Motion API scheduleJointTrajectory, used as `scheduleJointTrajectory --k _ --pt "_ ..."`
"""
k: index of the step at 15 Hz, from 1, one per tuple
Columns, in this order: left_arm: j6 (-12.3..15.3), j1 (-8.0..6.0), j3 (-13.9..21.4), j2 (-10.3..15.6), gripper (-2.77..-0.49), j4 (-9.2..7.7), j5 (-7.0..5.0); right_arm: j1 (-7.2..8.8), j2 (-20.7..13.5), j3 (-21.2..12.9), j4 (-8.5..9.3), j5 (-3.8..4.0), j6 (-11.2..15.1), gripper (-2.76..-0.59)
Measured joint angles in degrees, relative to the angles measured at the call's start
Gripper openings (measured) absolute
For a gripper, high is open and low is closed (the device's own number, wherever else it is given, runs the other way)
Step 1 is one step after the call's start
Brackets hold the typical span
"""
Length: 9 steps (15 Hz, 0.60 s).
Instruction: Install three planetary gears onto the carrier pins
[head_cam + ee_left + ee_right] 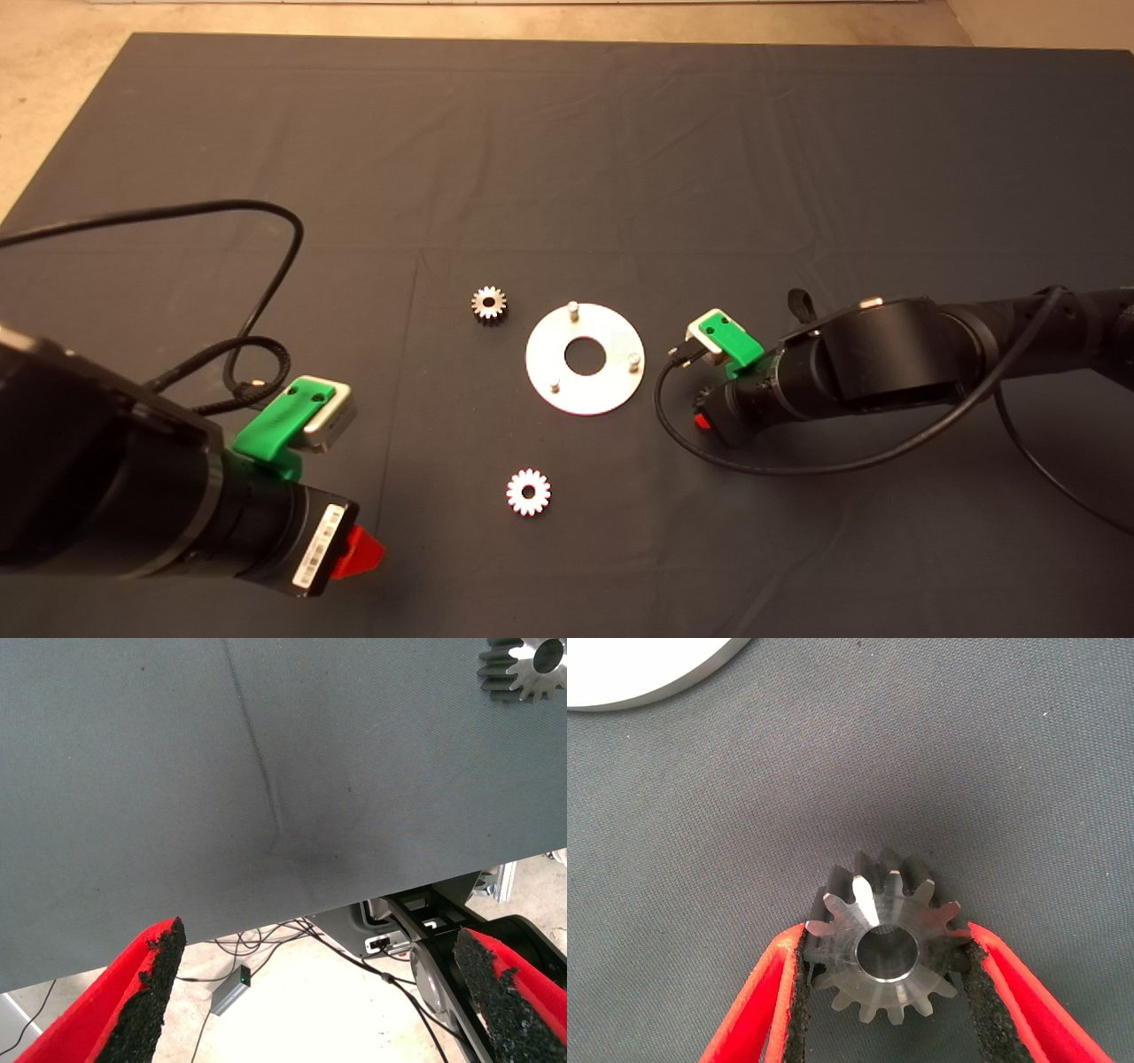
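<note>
The silver disc (585, 357) lies flat at the middle of the mat with three carrier pins (573, 308) standing bare near its rim. One planetary gear (489, 304) lies left of the disc and a second gear (529, 492) lies in front of it. My right gripper (702, 418) is low over the mat just right of the disc. In the right wrist view it (886, 943) is shut on a third gear (886, 948), pads against its teeth, with the disc's rim (638, 673) nearby. My left gripper (359, 549) is open at the lower left.
The left wrist view shows the front gear (532, 669) on the mat, the mat's edge, and cables and a small box (230, 992) on the floor. Black cables (266, 266) loop over the mat by the left arm.
</note>
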<state>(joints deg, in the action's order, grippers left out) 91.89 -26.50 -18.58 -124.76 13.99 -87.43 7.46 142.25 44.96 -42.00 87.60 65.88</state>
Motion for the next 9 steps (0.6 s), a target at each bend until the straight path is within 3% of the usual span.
scheduleJointTrajectory --k 9 --pt "0.0 -0.02 0.0 -0.02 -1.09 0.0 0.0 0.04 -0.02 -1.63 -0.05 0.11 0.02 -2.41"
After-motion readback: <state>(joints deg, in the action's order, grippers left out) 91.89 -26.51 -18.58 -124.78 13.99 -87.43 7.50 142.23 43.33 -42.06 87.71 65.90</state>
